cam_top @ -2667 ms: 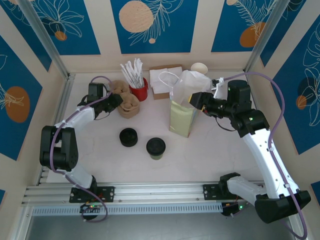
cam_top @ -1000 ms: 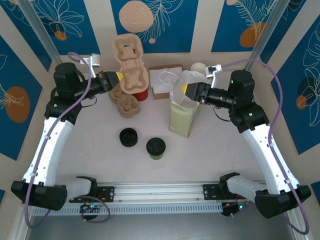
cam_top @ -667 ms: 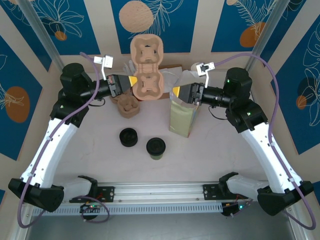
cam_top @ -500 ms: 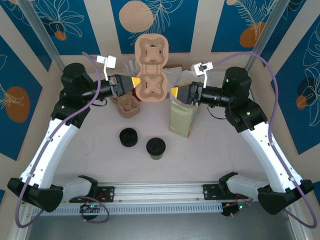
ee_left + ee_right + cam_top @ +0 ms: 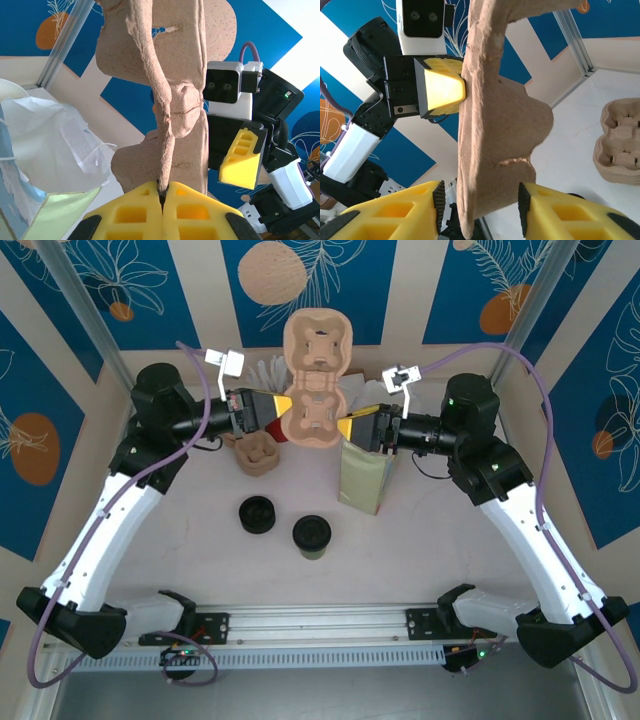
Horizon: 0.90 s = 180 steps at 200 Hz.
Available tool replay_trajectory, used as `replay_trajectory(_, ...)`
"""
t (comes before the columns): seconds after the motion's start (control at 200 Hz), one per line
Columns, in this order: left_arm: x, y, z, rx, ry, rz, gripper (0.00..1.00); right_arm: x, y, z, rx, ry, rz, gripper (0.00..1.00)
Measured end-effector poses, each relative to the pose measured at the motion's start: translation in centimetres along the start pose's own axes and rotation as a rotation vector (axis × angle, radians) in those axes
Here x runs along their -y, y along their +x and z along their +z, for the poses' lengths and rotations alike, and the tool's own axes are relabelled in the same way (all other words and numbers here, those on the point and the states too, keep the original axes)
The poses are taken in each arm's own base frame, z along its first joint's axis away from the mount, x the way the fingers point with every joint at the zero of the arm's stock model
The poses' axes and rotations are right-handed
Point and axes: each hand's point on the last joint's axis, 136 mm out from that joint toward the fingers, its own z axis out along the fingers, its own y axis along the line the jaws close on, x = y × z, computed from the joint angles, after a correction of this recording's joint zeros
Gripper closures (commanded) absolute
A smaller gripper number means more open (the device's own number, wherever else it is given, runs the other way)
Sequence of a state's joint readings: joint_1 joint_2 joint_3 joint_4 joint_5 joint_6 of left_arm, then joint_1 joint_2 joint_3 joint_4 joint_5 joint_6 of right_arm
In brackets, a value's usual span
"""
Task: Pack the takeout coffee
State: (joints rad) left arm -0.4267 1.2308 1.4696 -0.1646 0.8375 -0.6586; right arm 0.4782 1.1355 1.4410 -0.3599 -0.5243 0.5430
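Pale table [image 5: 450,540]: we logged takeout coffee [image 5: 311,536] standing; pulp carrier [image 5: 318,350] aloft, pinched by left gripper [image 5: 285,405]; right gripper [image 5: 344,428] spread astride it, perhaps touching.

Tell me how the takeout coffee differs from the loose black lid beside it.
The takeout coffee shows olive-green cup sides under its lid; the loose black lid has no cup. The coffee stands nearer the table's front edge; the lid lies farther back, to its left. Both are round and black on top.
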Motion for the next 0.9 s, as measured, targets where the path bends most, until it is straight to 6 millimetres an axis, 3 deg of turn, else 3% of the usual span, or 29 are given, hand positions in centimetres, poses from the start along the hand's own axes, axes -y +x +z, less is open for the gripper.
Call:
replay_trajectory(0.16, 0.1, 0.2, 0.5, -0.012, 0.009, 0.008, 0.96, 0.0, 0.0, 0.0, 0.0, -0.001, -0.009, 0.67)
replay_trajectory(0.325, 0.2, 0.5, 0.8, -0.024, 0.015, 0.007, 0.96, -0.1, 0.0, 0.0, -0.001, 0.0, -0.019, 0.83)
replay_trajectory(0.425, 0.2, 0.5, 0.9, -0.028, 0.014, 0.012, 0.95, -0.1, 0.0, -0.1, -0.002, 0.008, -0.017, 0.99)
replay_trajectory(0.48, 0.2, 0.4, 0.9, -0.027, 0.011, 0.021, 0.88, 0.1, -0.1, -0.2, 0.0, 0.02, -0.01, 1.0)
replay_trajectory(0.555, 0.3, 0.4, 0.8, -0.031, 0.004, 0.042, 0.64, 0.3, -0.2, -0.2, 0.004, 0.035, -0.004, 1.0)
replay_trajectory(0.64, 0.6, 0.3, 0.7, -0.038, -0.011, 0.065, 0.51, 0.6, -0.2, -0.3, 0.008, 0.056, 0.001, 1.0)
replay_trajectory(0.725, 1.0, -0.1, 0.5, -0.036, -0.032, 0.121, 0.42, 1.1, -0.2, -0.3, 0.011, 0.082, 0.011, 1.0)
replay_trajectory(0.9, 2.3, -1.4, -0.5, -0.021, -0.085, 0.274, 0.35, 2.3, 0.5, -0.6, -0.007, 0.146, 0.06, 1.0)
